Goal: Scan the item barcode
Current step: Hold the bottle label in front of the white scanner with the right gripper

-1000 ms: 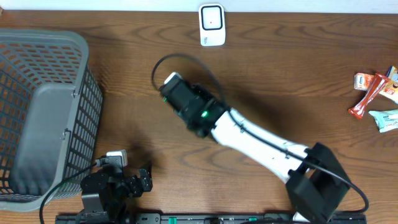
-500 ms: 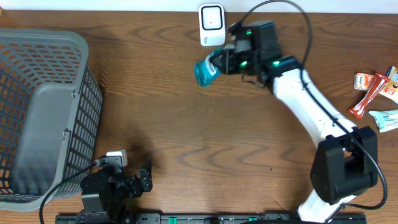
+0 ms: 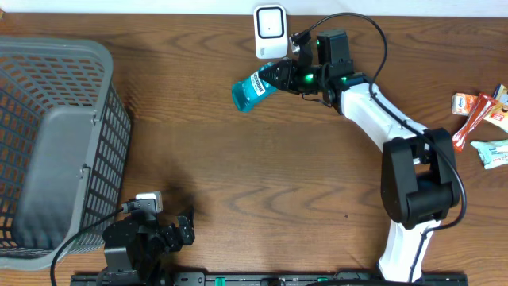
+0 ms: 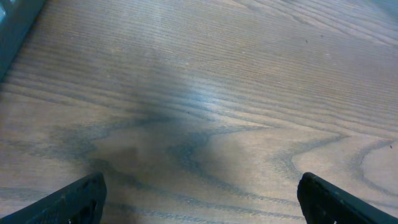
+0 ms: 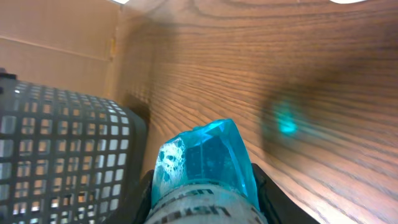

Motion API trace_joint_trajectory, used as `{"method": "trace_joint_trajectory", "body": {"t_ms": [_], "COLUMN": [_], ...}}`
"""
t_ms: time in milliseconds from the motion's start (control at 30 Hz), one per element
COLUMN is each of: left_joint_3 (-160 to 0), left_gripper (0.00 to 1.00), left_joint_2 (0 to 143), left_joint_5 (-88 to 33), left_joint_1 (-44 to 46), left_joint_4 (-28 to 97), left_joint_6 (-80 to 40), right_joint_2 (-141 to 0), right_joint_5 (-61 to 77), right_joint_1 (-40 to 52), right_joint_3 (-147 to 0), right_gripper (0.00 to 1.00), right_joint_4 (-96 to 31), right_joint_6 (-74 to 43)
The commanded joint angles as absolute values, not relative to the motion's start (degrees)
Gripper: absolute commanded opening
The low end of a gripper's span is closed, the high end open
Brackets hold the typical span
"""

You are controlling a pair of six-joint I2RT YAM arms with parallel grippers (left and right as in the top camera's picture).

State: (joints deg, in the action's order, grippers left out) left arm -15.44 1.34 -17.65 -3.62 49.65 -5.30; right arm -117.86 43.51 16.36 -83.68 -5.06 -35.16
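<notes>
Overhead view is evenly and brightly lit and sharp throughout; soft shadows lie on the table [image 3: 238,159] just right of the basket [image 3: 48,135]. Left wrist view shows a pale sheen on the wood beside a diffuse dark patch. In the right wrist view the translucent bottle [image 5: 205,155] casts a teal glow on the wood away from the basket, its label is blurred, and the top edge is blown out.

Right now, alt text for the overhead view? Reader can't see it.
The right gripper holds a blue bottle over the wooden table, next to a white scanner at the far edge. A gray basket sits at left, snack packets at right; the left gripper is open near the front edge.
</notes>
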Motion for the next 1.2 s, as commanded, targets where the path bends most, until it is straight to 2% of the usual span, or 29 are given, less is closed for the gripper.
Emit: {"method": "trace_joint_trajectory", "body": {"t_ms": [0, 300, 433, 467, 500, 567, 967, 1067, 1167], "left_joint_3": [-15.53, -15.53, -15.53, -15.53, -15.53, -15.53, -15.53, -15.53, -15.53], "left_gripper": [0.98, 0.98, 0.98, 0.98, 0.98, 0.98, 0.98, 0.98, 0.98], "left_joint_2": [1.04, 1.04, 1.04, 1.04, 1.04, 1.04, 1.04, 1.04, 1.04], "left_joint_5": [-17.45, -17.45, -17.45, -17.45, -17.45, -17.45, -17.45, -17.45, -17.45], "left_joint_1": [-3.40, -3.40, -3.40, -3.40, -3.40, -3.40, -3.40, -3.40, -3.40], "left_joint_4": [50.15, 50.15, 50.13, 50.15, 50.13, 50.13, 50.13, 50.15, 50.15], "left_joint_6": [-4.97, -4.97, -4.97, -4.97, -4.97, -4.97, -4.97, -4.97, -4.97], "right_joint_2": [-118.13, -120.53, -125.58, -128.66, -130.26, -133.51, -150.23, -151.26, -151.50], "right_joint_5": [50.26, 50.61, 52.29, 51.92, 51.46, 49.82, 50.28, 49.17, 48.10], "right_joint_1": [15.07, 10.98, 9.98, 9.58, 9.37, 8.78, 7.55, 7.35, 7.11], "right_joint_3": [-85.43, -85.43, -85.43, -85.49, -85.65, -86.87, -113.65, -116.95, -117.34], "right_gripper": [0.01, 0.01, 0.01, 0.01, 0.01, 0.01, 0.01, 0.01, 0.01], "right_joint_4": [-0.99, 10.83, 26.52, 36.29, 40.95, 46.09, 42.15, 35.79, 34.68], "right_joint_6": [-39.55, -46.04, -55.96, -62.08, -64.93, -69.32, -76.27, -75.24, -74.67]}}
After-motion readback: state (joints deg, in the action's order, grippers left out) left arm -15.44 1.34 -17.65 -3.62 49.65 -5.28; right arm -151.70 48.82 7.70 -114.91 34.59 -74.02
